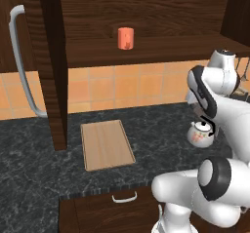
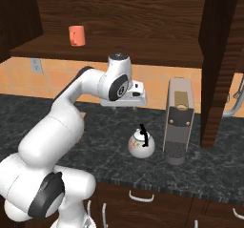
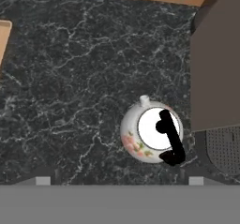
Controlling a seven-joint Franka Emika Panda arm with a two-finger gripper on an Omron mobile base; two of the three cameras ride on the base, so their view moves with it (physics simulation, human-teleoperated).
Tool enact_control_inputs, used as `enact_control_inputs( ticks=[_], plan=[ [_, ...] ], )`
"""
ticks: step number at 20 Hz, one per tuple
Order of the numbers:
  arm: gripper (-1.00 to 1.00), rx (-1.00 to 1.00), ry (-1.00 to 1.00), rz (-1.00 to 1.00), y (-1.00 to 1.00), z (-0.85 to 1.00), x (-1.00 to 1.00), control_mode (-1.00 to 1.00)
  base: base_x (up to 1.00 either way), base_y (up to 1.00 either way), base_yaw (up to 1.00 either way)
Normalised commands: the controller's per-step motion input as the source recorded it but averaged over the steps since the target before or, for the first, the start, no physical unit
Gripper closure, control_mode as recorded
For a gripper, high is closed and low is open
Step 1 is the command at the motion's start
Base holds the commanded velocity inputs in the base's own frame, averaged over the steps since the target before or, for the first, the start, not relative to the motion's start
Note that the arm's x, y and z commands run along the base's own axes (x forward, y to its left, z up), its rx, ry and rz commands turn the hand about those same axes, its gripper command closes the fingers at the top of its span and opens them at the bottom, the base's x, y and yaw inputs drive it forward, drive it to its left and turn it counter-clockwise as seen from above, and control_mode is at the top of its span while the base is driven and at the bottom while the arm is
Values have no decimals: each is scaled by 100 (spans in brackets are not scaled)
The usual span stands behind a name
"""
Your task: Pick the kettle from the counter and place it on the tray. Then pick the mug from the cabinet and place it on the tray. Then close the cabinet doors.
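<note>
The white kettle [image 2: 141,143] with its black handle stands on the dark marbled counter [image 2: 95,127], right beside a grey appliance. In the hand view the kettle [image 3: 149,129] lies a little right of centre. My gripper [image 2: 125,106] hangs above it, open, its fingertips [image 3: 43,181] wide apart with nothing between them. In the left base view my arm is just right of the kettle [image 1: 200,133]. The light-wood tray [image 1: 106,144] lies bare on the counter to the left. The orange-red mug [image 1: 126,38] sits on the cabinet shelf [image 1: 161,49]. Both cabinet doors [image 1: 51,61] [image 2: 217,65] stand open.
The tall grey appliance [image 2: 178,122] stands close to the kettle's right. The open left door with its curved bar handle [image 1: 19,56] juts out over the counter beside the tray. Drawer fronts with handles [image 1: 124,198] run below the counter edge.
</note>
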Motion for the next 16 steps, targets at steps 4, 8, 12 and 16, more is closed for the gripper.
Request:
enact_control_inputs(
  ticks=[4,8,12,16],
  plan=[
    [-100,3,1,0,-73,-20,14,-100,0,0,0],
    [-100,6,2,0,-47,-20,0,-100,0,0,0],
    [-100,2,3,0,-37,-41,0,-100,0,0,0],
    [-100,0,5,0,-18,-54,1,-100,0,0,0]
  ],
)
